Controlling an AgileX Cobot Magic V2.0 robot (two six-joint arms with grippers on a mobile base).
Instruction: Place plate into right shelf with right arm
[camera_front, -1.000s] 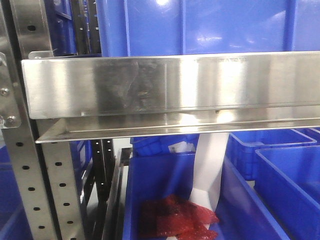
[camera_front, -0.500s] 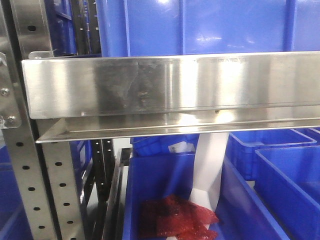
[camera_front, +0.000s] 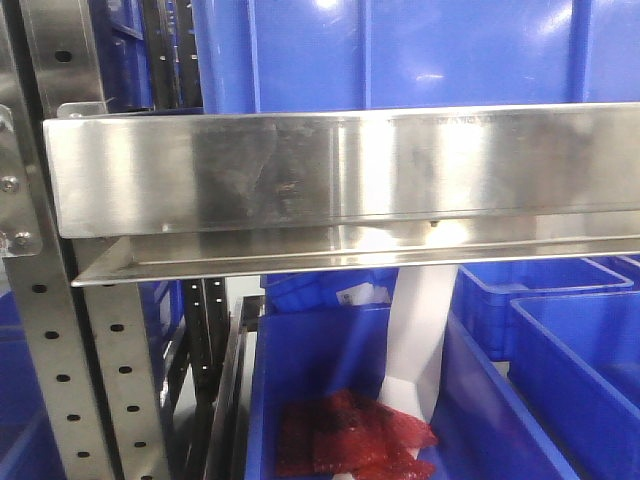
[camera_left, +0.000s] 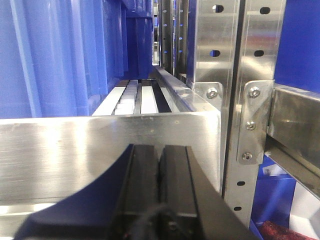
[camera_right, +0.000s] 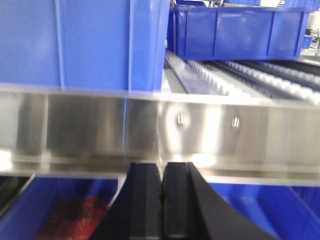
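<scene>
The right shelf is the steel rack; its broad rail (camera_front: 300, 170) crosses the front view and also shows in the right wrist view (camera_right: 100, 125). My right gripper (camera_right: 161, 167) is shut and empty, just below and in front of that rail. My left gripper (camera_left: 160, 150) is shut and empty, close to a steel rail (camera_left: 75, 150). A white upright shape (camera_front: 420, 330) stands in the lower blue bin (camera_front: 300, 370); I cannot tell whether it is the plate. No plate shows clearly in any view.
Large blue bins (camera_front: 400, 50) sit above the rail and more (camera_front: 570, 340) below at the right. A red mesh bundle (camera_front: 350, 430) lies in the lower bin. Perforated steel uprights (camera_front: 40, 350) stand at the left, and roller tracks (camera_right: 250, 80) run behind.
Only the bright reflections on the steel rail shift and dim slightly. Nothing else has visibly moved in the front view.
</scene>
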